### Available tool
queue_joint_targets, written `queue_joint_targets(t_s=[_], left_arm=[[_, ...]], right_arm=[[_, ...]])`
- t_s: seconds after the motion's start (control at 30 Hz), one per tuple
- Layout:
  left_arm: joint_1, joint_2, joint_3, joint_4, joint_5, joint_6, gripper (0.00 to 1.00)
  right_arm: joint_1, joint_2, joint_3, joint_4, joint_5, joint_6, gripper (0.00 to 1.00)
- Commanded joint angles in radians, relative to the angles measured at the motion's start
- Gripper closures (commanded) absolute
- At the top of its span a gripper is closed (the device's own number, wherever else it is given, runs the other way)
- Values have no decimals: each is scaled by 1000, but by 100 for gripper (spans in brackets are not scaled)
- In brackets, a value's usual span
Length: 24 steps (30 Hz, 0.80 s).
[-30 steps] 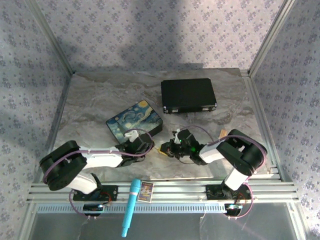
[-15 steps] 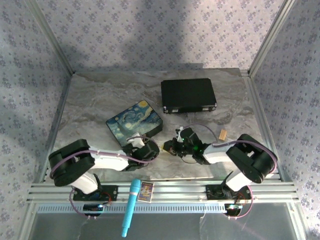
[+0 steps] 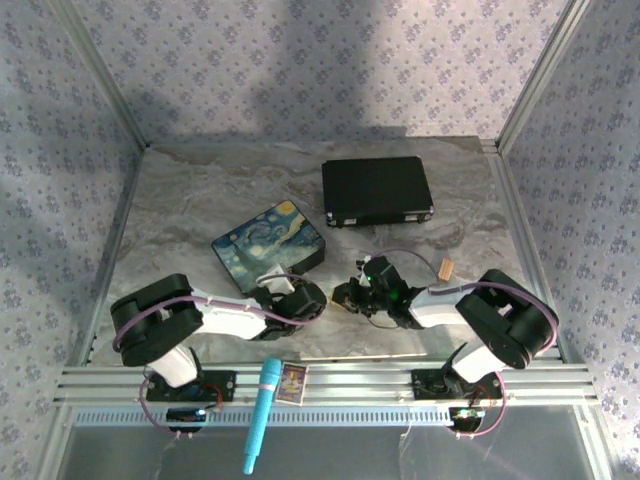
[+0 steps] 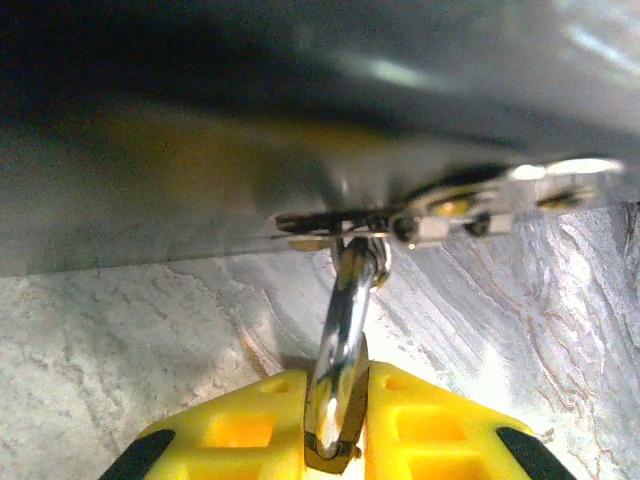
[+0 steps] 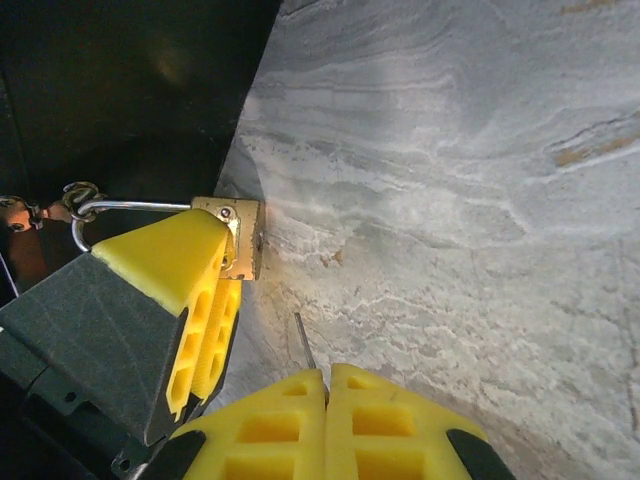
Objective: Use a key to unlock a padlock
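Right wrist view: key (image 5: 301, 341), pinched in pressed-together right gripper (image 5: 327, 383), blade pointing up-frame; padlock (image 5: 243, 238) just up-left of tip, apart, body clamped by left gripper (image 4: 338, 405).

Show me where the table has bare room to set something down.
Free: far-left table behind the starry-night box; the strip right of the black case. Crowded: in front of the box, where left gripper and right gripper meet at the padlock.

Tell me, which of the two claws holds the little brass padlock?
The left gripper: its yellow fingers clamp the padlock. The right gripper pinches the thin silvery key instead.
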Motion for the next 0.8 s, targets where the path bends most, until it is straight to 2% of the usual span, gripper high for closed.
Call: queue_joint_targets(t_s=[0.0,0.07,0.13,0.3,0.5,0.77], left_arm=[[9,-57,-35,-26,14,-54,87],[29,-89,-67,41,52,-24,89],[52,-124,-73,25,110,-16,93],[75,-215,-143,83,168,-12,98],[91,-342,-234,132,181,-38,100],[108,-556,-296,62,146,10,100]], right_arm=[[-1,23,8,76,-28,40,100],[8,65,21,150,-61,94,100],[19,98,40,188,-79,121,100],[25,172,47,302,-99,178,100],[54,242,57,416,-119,210,100],[63,302,96,529,-186,236,100]])
